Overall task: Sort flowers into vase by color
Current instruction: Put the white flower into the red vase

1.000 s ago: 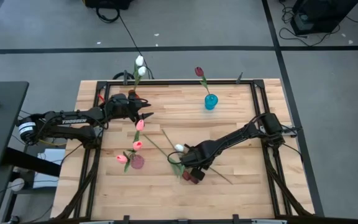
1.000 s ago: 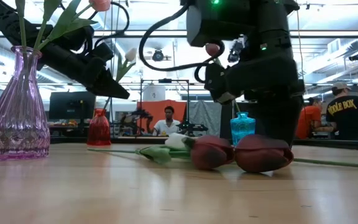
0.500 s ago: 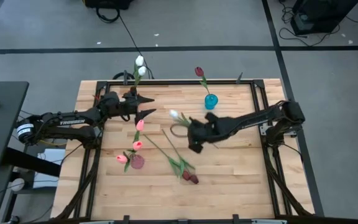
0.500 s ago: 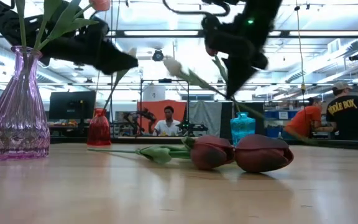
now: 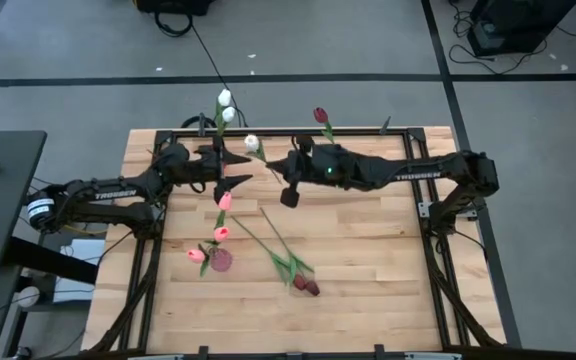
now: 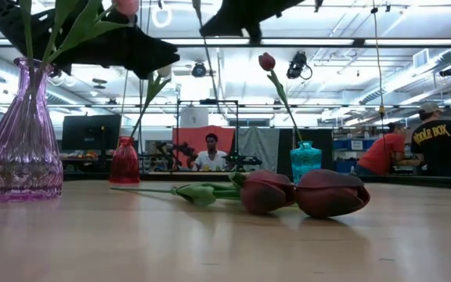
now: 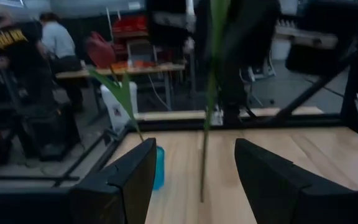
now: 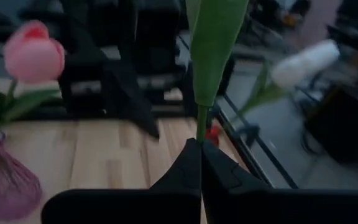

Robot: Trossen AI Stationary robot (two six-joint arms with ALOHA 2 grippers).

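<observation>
My right gripper (image 5: 282, 170) hangs high over the table's far middle, shut on a white tulip (image 5: 251, 142). The tulip's stem (image 7: 205, 124) hangs below the gripper, a little beyond the open fingers of my left gripper (image 5: 240, 170), which points level at it without touching. Three pink tulips (image 5: 221, 233) stand in the purple vase (image 6: 22, 133). White tulips (image 5: 226, 100) stand in the red vase (image 6: 124, 160). One maroon tulip (image 5: 320, 115) stands in the blue vase (image 6: 305, 160). Two maroon tulips (image 6: 304, 192) lie on the table. My right gripper pinches the white tulip's green stem (image 8: 200, 127) between its two fingertips, just below a broad leaf (image 8: 216, 37). The fingers come about level from the table's right and lie across the stem. The tulip is lifted clear, and its lower stem (image 6: 208, 70) hangs below the fingers.
The black frame rail (image 5: 288, 131) runs along the table's far edge, beside the red and blue vases. The purple vase (image 5: 220, 260) stands front left. People sit and stand at benches in the room behind the table.
My right gripper has lifted the white tulip off the table near the lying maroon tulips. It has carried the tulip up and toward the far left, to just in front of my left gripper, turning from pointing down to about level. My left gripper has risen slightly and tipped up to level.
</observation>
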